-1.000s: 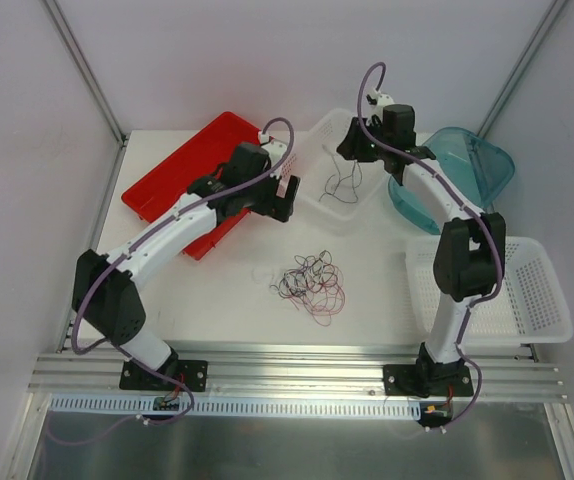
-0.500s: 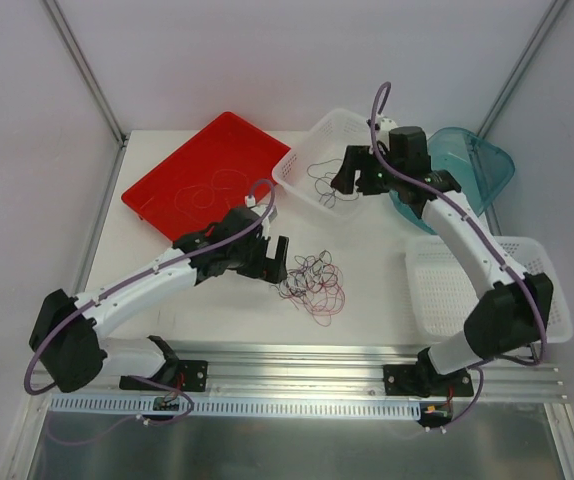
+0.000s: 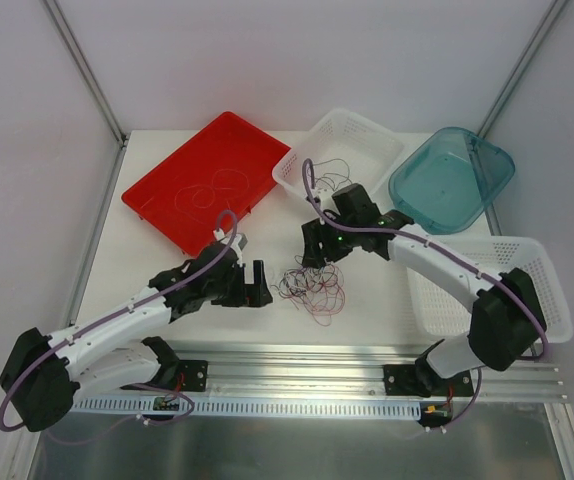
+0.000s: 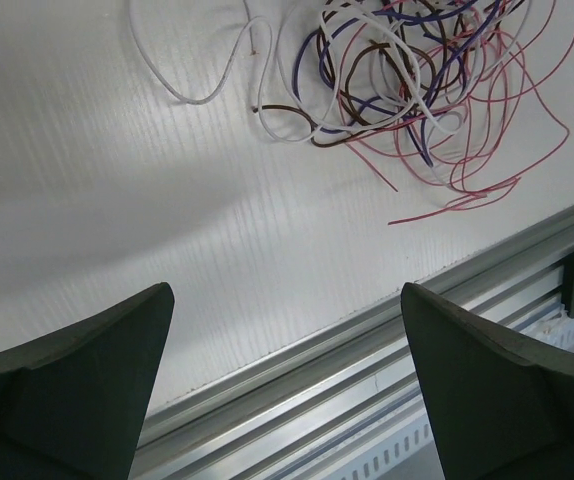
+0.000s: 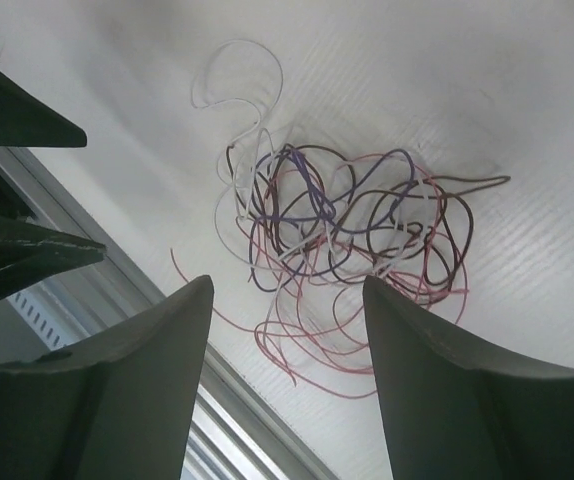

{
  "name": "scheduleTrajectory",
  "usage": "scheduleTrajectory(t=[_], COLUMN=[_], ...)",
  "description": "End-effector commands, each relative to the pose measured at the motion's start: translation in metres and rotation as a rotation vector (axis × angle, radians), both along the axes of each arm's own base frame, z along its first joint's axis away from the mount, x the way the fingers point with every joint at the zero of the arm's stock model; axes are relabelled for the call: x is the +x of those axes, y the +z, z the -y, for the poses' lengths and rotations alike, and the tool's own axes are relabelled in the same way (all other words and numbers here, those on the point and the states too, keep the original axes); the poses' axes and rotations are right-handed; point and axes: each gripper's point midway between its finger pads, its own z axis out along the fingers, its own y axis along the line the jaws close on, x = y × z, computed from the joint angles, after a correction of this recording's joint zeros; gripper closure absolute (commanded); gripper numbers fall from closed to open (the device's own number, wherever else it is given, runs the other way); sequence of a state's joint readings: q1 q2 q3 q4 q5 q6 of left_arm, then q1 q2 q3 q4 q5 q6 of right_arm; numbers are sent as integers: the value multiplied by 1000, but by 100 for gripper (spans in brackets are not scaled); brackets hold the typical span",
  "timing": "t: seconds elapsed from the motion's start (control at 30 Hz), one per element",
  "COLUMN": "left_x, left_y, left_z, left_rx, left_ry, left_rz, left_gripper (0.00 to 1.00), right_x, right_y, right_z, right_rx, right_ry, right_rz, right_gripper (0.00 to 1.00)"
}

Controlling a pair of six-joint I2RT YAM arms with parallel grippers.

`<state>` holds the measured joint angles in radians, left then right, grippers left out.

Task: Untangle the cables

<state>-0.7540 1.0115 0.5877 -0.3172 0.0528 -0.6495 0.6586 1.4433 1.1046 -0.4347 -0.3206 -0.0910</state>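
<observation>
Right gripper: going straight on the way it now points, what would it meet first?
Probably the tangled cables, which lie straight ahead, framed by the open right gripper in its wrist view; how far off they are is unclear.

Tangled cables (image 4: 397, 90) beyond parted claw (image 4: 282, 390)

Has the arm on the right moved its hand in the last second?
Yes. The right hand has swung off the white basket, nearer the front, and now hangs over the tangled cables.

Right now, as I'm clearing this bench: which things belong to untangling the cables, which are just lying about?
Job: tangled cables; whitish cable in red tray; dark cable in far white basket.
Lying about: teal tub; near white basket.
</observation>
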Motion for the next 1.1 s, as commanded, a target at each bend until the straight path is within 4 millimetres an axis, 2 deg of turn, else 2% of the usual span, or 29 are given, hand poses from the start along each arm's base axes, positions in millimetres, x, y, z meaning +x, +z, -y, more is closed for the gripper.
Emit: scheduleTrajectory(t=[0.0,0.03,0.27,0.53,0.67,0.8,1.07], left_x=[-3,-4,-14,-16,-15,-14,-12], left_y=[16,16,12,5,4,4,6], left_z=[9,8,3,1,3,4,6], left_rx=[-108,-113,-142,-126,-116,-110,-109], left_ry=[22,24,25,21,19,14,12], left_rz=[28,31,21,10,2,-2,-3], left_gripper=[1,1,1,1,1,1,1], right_x=[10,12,32,36,39,44,52], right_y=[-3,-14,-41,-46,-44,-37,-42], right_z=[-20,-24,-36,-48,-46,-44,-46], right_rx=[27,13,-13,-15,-31,-33,-69], right_ry=[84,93,86,98,75,41,-18], right_rz=[52,29,27,41,62,99,130], right_gripper=[36,37,43,48,51,47,46])
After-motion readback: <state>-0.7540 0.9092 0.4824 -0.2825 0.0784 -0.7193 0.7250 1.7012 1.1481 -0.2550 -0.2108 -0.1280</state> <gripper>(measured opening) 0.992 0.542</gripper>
